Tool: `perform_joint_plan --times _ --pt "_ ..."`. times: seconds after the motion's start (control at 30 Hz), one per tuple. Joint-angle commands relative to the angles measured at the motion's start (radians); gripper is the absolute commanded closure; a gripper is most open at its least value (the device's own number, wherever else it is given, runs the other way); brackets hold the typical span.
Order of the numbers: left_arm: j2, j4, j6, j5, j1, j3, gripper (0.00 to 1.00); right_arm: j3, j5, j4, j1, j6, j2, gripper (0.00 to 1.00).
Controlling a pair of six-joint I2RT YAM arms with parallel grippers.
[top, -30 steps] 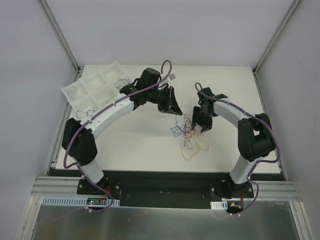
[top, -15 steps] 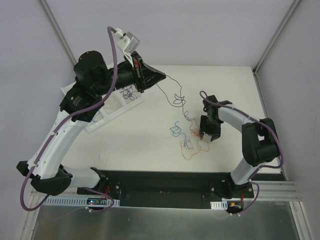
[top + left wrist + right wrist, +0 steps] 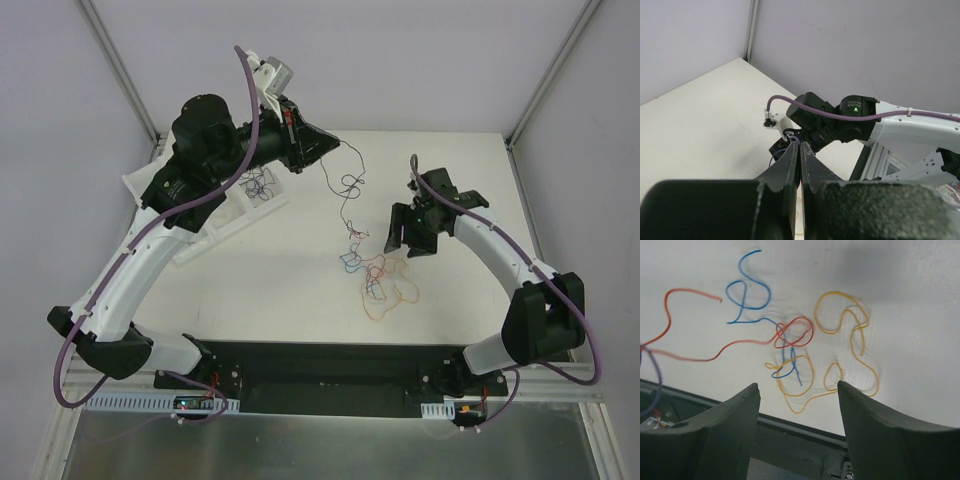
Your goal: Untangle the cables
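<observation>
Cables (image 3: 378, 285): one strand lifted, the rest knotted on the counter (image 3: 290, 270)

Heaped in a loose knot near the middle of the white counter, a little toward the right arm's side. From the right wrist, seen as an orange cable (image 3: 850, 340) in wide loops, a red cable (image 3: 795, 332) and a blue cable (image 3: 747, 295) crossing in a small snarl, and a purple cable (image 3: 652, 375) blurred at the left edge.

Left pincer (image 3: 330, 147) raised high over the far middle part of the counter, fingers (image 3: 790, 160) pressed together, closed on a black cable (image 3: 347, 185). Thin and curly, hanging slack from the tip down toward the far edge of the knot; cannot tell whether its lower end is caught there.

Right pincer (image 3: 408, 240) open, gripping nothing, just beyond the knot and to its right. Fingers (image 3: 730, 425) wide apart, looking down on the strands, clear of them.

White tray (image 3: 215, 222) at the far left, partly hidden by the left arm, with a few dark strands (image 3: 258, 185) lying in it; which compartment, cannot tell
</observation>
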Motion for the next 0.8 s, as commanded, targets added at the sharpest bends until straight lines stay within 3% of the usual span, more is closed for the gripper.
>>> perform_joint_plan --times 0.0,0.2,0.33,0.4,0.6,0.77 --pt "-0.032 0.085 -0.033 0.001 -0.010 -0.003 1.00 0.002 -0.190 0.069 0.020 0.006 -0.080 0.31" --pt "-0.055 0.090 -0.050 -0.019 -0.009 -0.040 1.00 0.069 -0.472 0.157 0.013 0.068 -0.125 0.29" --pt "-0.057 0.134 -0.070 0.009 -0.009 -0.066 1.00 -0.006 -0.625 0.397 0.082 0.086 -0.156 0.24" --pt "-0.052 0.146 -0.073 0.036 -0.009 -0.058 1.00 -0.030 -0.599 0.457 0.125 0.083 -0.168 0.24" --pt "-0.062 0.205 -0.088 0.112 -0.009 -0.044 1.00 -0.012 -0.453 0.408 0.155 0.046 -0.101 0.23" --pt "-0.086 0.350 -0.149 0.181 -0.009 -0.072 1.00 0.014 -0.373 0.396 0.179 0.057 -0.022 0.26"
